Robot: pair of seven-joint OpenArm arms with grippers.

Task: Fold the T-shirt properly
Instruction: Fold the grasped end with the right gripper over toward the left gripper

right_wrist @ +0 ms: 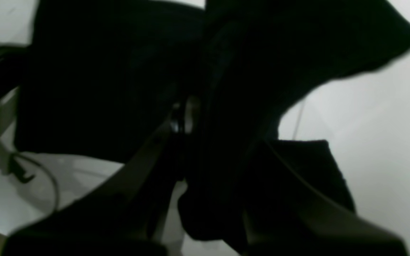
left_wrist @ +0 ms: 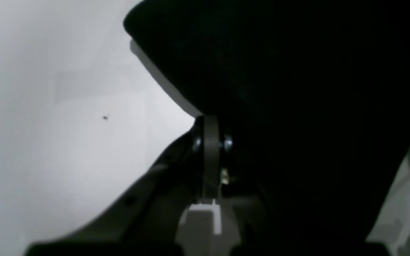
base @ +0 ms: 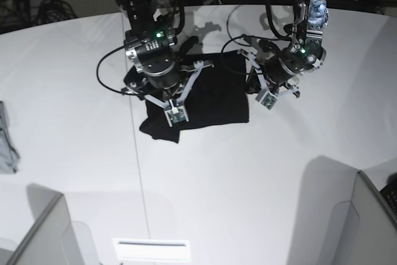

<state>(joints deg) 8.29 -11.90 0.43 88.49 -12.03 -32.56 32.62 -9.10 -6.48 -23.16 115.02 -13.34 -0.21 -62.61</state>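
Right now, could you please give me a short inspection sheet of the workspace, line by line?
Surface: white table, bare in front.
Job's things: black T-shirt, partly folded, lying between the arms.
Clutter: grey cloth at the table's edge.
Grippers: left hand shut on the T-shirt's edge; right hand shut on the T-shirt.
Cables: black cable looping beside the right arm; more behind the table.
Surroundings: grey panels at the near corners.

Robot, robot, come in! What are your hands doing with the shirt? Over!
Left gripper shut on plain black cloth T-shirt. Right gripper pinching it too. Shirt partly bunched on white table. Nothing blocking.
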